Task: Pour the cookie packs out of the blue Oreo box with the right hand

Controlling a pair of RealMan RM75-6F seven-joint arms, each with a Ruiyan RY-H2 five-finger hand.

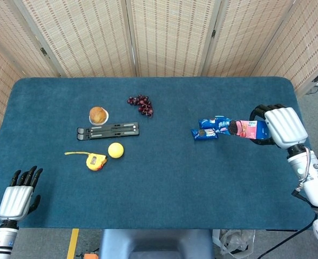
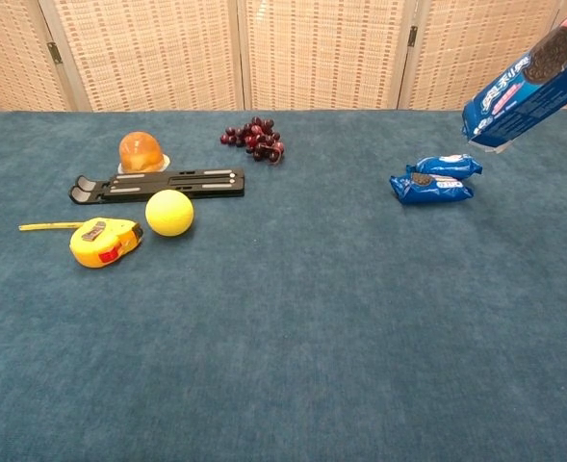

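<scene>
Our right hand [image 1: 285, 125] wraps its fingers around the Oreo box [image 2: 524, 89], tilting its mouth downward so packs slide out. 2 cookie packs [image 2: 431, 182] lie below the box's mouth, while our left hand [image 1: 17, 198] rests empty, fingers spread.

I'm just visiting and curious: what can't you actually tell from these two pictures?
- Whether packs remain inside the Oreo box: its open end shows no interior in either view.
- Right hand: outside the chest view's frame; in the head view its own back hides the fingertips.
- Cookie packs: their print is too small to read.
</scene>
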